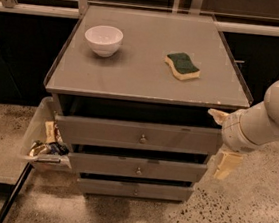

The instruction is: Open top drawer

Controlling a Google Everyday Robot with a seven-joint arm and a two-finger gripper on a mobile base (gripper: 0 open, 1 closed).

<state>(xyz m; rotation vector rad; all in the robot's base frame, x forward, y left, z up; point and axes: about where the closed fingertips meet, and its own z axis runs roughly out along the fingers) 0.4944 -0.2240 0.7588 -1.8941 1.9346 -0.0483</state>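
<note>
The top drawer (102, 131) is a grey flat front with a small round metal knob (143, 139) at its centre. It stands pulled out a little from the cabinet, with a dark gap above its front. My gripper (216, 141) is at the drawer's right end, level with the front, on a white arm coming in from the right. Its two cream fingers (217, 115) are spread apart, one above the drawer's top edge and one below. They hold nothing and are far from the knob.
Two narrower grey drawers (138, 167) sit below. On the cabinet top (144, 74) are a white bowl (103, 39) and a green and yellow sponge (182, 66). A clear bin of packets (45, 143) stands at the cabinet's left. The floor is speckled.
</note>
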